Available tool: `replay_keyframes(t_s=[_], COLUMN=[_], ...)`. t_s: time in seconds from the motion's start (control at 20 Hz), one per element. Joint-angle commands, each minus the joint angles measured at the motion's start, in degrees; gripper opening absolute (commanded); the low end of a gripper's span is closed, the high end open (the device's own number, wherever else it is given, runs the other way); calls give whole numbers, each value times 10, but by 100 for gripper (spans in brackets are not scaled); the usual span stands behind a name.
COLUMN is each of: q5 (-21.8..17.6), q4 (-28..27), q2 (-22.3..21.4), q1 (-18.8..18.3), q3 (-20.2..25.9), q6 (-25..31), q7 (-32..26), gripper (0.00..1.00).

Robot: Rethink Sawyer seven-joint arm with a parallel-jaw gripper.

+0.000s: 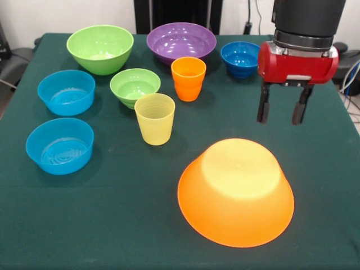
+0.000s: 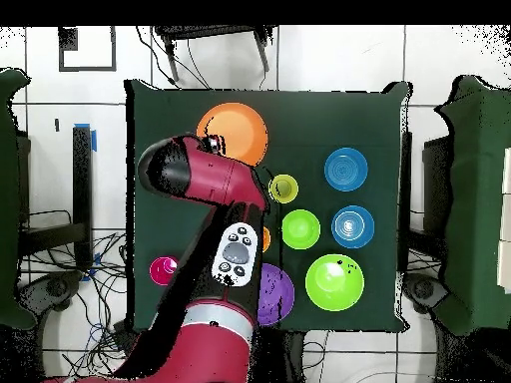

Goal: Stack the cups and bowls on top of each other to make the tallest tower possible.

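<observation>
Black fingers of the tool point(image 1: 280, 104) hang spread and empty above the green desk point(image 1: 112, 225), at 1 o'clock from the upturned orange bowl point(image 1: 236, 194); cups point(image 1: 154, 118) and bowls point(image 1: 66, 92) stand unstacked toward 10 o'clock.

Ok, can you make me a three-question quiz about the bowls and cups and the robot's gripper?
1. Where is the yellow cup?
A. in front of the small green bowl
B. inside the purple bowl
C. on the huge orange bowl

2. How many light blue bowls are there?
A. one
B. two
C. four

3. How does the huge orange bowl lie?
A. rim up
B. on its side
C. upside down

Answers:
1 A, it stands on the table just in front.
2 B, both sit at the left.
3 C, its flat bottom faces up; the open gripper hangs empty above.
</observation>
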Motion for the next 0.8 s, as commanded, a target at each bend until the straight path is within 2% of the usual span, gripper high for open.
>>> replay_keyframes(t_s=[0.05, 0.25, 0.4, 0.5, 0.65, 0.8], q5=[5, 15, 34, 33, 2, -28], q4=[56, 159, 220, 250, 313, 362], q2=[-29, -67, -90, -108, -144, -162], q1=[-6, -13, -6, -2, -38, -67], q3=[17, 37, 27, 18, 56, 76], q6=[11, -22, -5, -7, -76, -106], q7=[140, 171, 209, 220, 211, 213], gripper=[100, 100, 100, 100, 100, 100])
